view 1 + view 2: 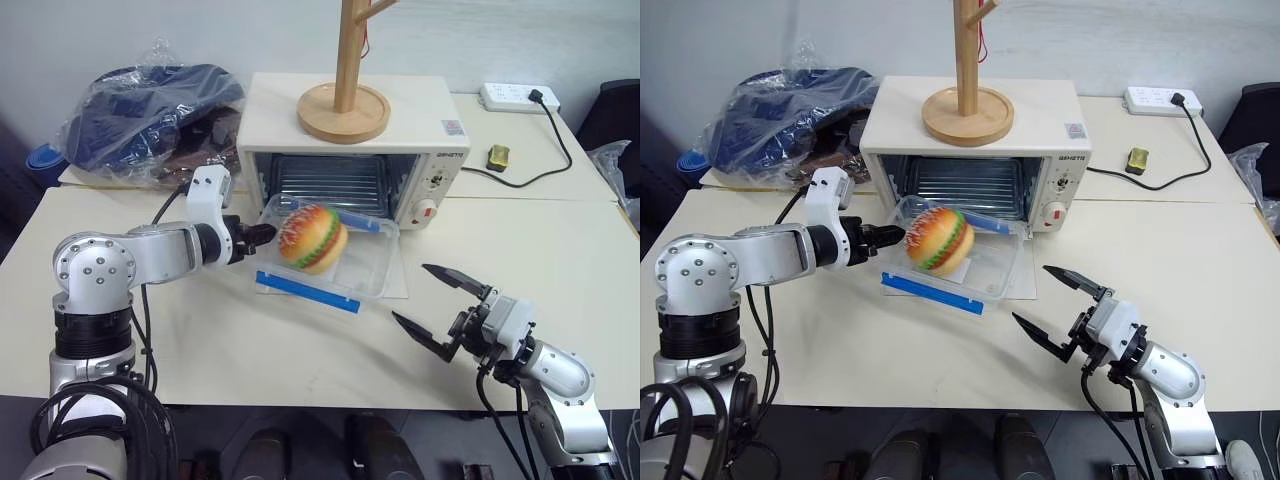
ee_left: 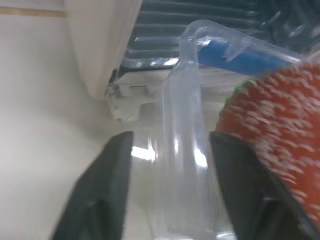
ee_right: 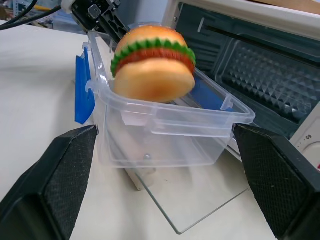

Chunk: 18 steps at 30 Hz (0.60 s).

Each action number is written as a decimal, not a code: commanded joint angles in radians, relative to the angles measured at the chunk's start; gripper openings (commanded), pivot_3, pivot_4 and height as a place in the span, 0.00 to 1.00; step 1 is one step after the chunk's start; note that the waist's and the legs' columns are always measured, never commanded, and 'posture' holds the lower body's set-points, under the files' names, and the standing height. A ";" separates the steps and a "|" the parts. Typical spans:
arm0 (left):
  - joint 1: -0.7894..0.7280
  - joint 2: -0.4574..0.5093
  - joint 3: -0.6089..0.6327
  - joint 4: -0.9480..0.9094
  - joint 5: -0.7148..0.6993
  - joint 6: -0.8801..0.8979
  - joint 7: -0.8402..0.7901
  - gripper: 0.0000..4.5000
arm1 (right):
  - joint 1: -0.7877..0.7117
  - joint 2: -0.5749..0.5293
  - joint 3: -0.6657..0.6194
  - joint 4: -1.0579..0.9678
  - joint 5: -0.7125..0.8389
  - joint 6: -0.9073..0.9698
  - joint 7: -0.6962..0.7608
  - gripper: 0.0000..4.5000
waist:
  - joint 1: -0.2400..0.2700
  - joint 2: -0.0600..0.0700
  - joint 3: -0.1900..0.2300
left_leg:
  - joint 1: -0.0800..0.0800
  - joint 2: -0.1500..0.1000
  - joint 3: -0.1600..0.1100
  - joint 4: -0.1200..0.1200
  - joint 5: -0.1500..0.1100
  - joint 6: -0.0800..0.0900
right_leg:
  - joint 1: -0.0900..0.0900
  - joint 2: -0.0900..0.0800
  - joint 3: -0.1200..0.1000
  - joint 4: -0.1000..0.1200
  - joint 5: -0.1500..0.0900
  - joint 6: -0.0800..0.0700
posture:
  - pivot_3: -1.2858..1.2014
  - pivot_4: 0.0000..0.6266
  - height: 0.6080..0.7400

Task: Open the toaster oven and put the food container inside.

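Tilting food container (image 1: 330, 262), long axis facing toaster oven (image 1: 352, 150)

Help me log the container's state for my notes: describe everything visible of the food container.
The food container is a clear, shallow rectangular plastic box with blue side strips and no lid on. A toy hamburger sits in it. It rests tilted on the open glass door of the toaster oven, its far end at the oven mouth. The left gripper straddles its left wall with fingers apart; the right gripper hangs open, apart from it.
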 commanded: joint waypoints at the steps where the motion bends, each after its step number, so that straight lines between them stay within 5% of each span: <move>1: 0.006 0.100 0.071 -0.079 0.016 -0.061 -0.211 0.66 | 0.014 -0.063 -0.029 -0.109 0.095 0.112 0.014 1.00 | -0.005 0.000 0.000 | 0.000 0.000 0.000 0.000 0.000 0.000 | 0.000 0.000 0.000 0.000 0.000 0.000 | 0.52 0.24 1.00; 4: 0.098 0.294 0.054 -0.112 0.155 -0.170 -0.514 0.66 | 0.042 -0.151 -0.021 -0.169 0.160 0.239 0.067 1.00 | -0.011 0.001 0.000 | 0.001 0.001 0.001 -0.002 0.000 -0.002 | -0.001 0.002 0.001 0.000 0.000 -0.001 | 0.52 0.24 1.00; 9: 0.327 0.547 -0.039 -0.150 0.409 -0.494 -1.070 0.34 | 0.108 -0.323 0.013 -0.263 0.210 0.430 0.164 0.64 | 0.002 0.002 0.001 | 0.002 0.003 0.001 -0.004 0.000 -0.003 | 0.001 0.003 0.001 -0.002 -0.003 -0.005 | 0.52 0.24 1.00; 12: 0.443 0.543 -0.083 -0.184 0.501 -0.665 -1.271 0.14 | 0.104 -0.330 0.048 -0.322 0.240 0.508 0.156 0.43 | 0.016 0.002 0.001 | 0.003 0.001 0.000 -0.004 0.000 0.000 | 0.003 0.000 0.000 -0.004 -0.003 -0.006 | 0.52 0.24 1.00; 14: 0.477 0.452 -0.143 -0.204 0.541 -0.736 -1.288 0.00 | 0.040 -0.284 0.102 -0.319 0.203 0.516 0.126 0.27 | 0.023 0.002 0.001 | 0.002 0.002 -0.001 -0.005 -0.003 0.006 | 0.003 -0.002 -0.001 -0.005 -0.003 -0.006 | 0.52 0.24 1.00; 18: 0.469 0.292 -0.234 -0.196 0.634 -0.795 -1.253 0.00 | -0.071 -0.224 0.147 -0.253 0.134 0.512 0.088 0.01 | 0.024 0.002 0.001 | 0.000 0.001 -0.001 -0.003 -0.005 0.011 | 0.003 -0.003 -0.001 -0.007 -0.001 -0.002 | 0.52 0.24 1.00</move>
